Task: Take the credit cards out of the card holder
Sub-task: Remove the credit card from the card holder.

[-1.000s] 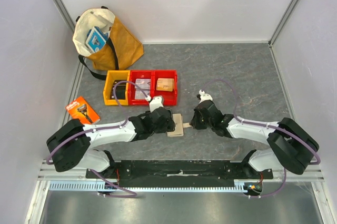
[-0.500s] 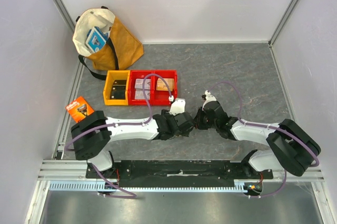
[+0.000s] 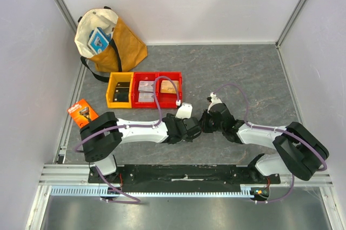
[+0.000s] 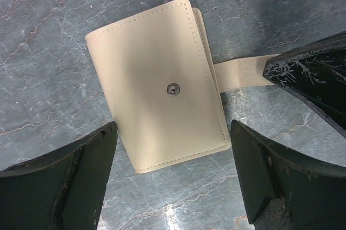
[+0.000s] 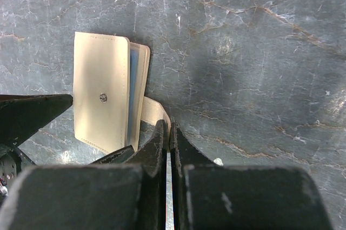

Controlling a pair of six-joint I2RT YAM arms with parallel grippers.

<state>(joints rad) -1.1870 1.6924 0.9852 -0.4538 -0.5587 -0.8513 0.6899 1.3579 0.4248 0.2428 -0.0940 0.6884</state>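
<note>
Card holder: the card holder (image 4: 162, 84) lies closed and flat on the counter (image 4: 54, 24) between your two arms, snap stud (image 4: 172, 88) facing up. In the overhead view the tools hide it.
Snap tab: the snap tab (image 4: 238, 73) is undone and runs out sideways from the holder's edge to the right tool's tips.
Left tool: the left tool (image 4: 173, 127) is spread wide and hangs above the holder, one finger off either side, holding nothing.
Right tool: the right tool (image 5: 166, 127) is closed tight, and its tips appear to pinch the end of the tab.
Step in hand: getting the cover open, as I read it.
How to do it well: keep the right tool's pinch steady as your anchor. Lower the left tool until one fingertip can catch the free edge where the blue sleeves (image 5: 133, 94) show, not the spine. Lift the top flap only. If the whole holder rises, press the lower half flat first.
Credit cards: none visible, so I cannot count them. They are presumably inside the sleeves.
Counts, task things: one card holder, one tab, one stud.
Counts, other things: one yellow bin (image 3: 119, 90), two red compartments (image 3: 158, 89) beside it, one tote bag (image 3: 116, 46), one orange package (image 3: 85, 112).
Counts, tools: two.
</note>
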